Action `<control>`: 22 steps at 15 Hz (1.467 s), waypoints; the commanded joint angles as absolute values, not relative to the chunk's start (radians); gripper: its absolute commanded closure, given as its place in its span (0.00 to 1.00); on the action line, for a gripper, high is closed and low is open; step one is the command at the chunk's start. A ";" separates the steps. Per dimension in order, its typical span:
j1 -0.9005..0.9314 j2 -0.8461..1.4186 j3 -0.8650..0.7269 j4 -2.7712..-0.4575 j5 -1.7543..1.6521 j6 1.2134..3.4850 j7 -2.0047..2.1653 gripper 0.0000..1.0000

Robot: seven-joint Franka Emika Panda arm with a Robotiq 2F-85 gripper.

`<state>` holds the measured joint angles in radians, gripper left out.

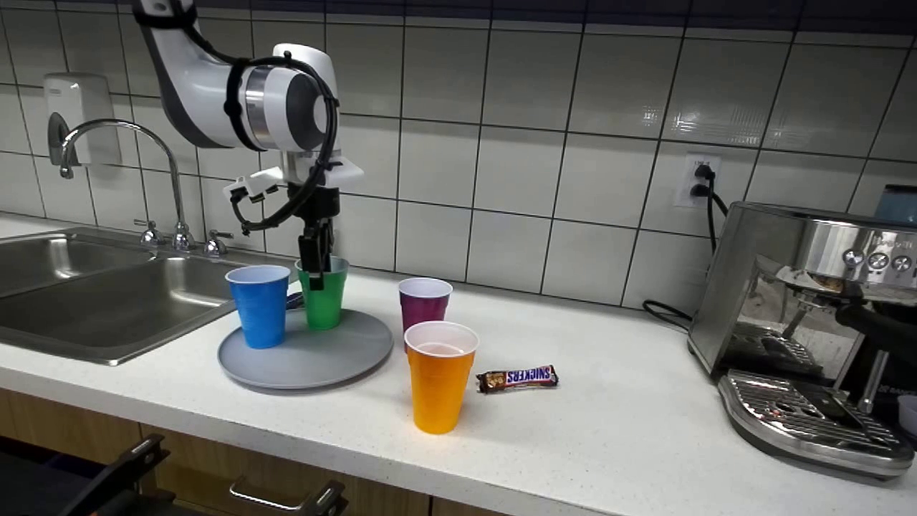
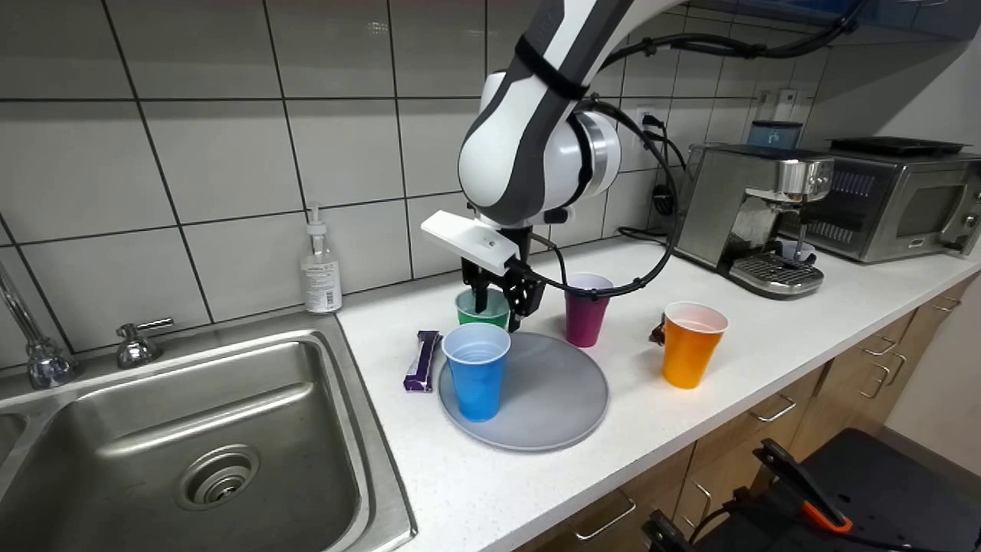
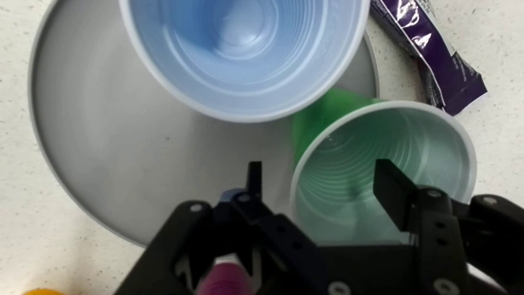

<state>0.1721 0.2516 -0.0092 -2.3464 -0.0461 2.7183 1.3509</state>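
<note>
My gripper (image 3: 319, 164) is open at the green cup (image 1: 324, 308), its fingers well apart. In the wrist view one finger (image 3: 393, 188) is over the cup's mouth, while the opposite finger (image 3: 254, 180) lies outside the rim, over the grey plate (image 3: 123, 164). No gap closes on the cup wall. The green cup stands upright near the plate's back edge. Beside it on the plate is a blue cup (image 2: 477, 383), also upright and seemingly empty inside. A purple-wrapped bar (image 3: 438, 61) lies on the counter just off the plate, close to both cups.
A maroon cup (image 1: 423, 304) and an orange cup (image 1: 438, 394) stand on the counter beside the plate. Near them lies a Snickers bar (image 1: 517, 378). A steel sink (image 2: 230, 414) and a coffee machine (image 1: 802, 330) are at opposite sides; the tiled wall (image 1: 530, 179) rises behind.
</note>
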 commanded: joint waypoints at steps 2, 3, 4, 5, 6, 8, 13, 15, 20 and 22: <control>0.170 0.222 0.001 -2.336 -0.022 2.691 1.310 0.00; 0.168 0.217 0.003 -2.334 -0.021 2.687 1.302 0.00; 0.168 0.212 0.003 -2.333 -0.021 2.683 1.297 0.00; 0.168 0.202 0.001 -2.334 -0.024 2.680 1.294 0.00; 0.169 0.194 -0.003 -2.335 -0.029 2.682 1.297 0.00; 0.170 0.173 -0.009 -2.340 -0.037 2.685 1.313 0.00; 0.170 0.157 -0.031 -2.342 -0.065 2.702 1.368 0.00; 0.173 0.150 -0.050 -2.347 -0.084 2.710 1.415 0.00; 0.179 0.137 -0.117 -2.357 -0.200 2.735 1.634 0.00; 0.184 0.125 -0.142 -2.360 -0.272 2.738 1.762 0.00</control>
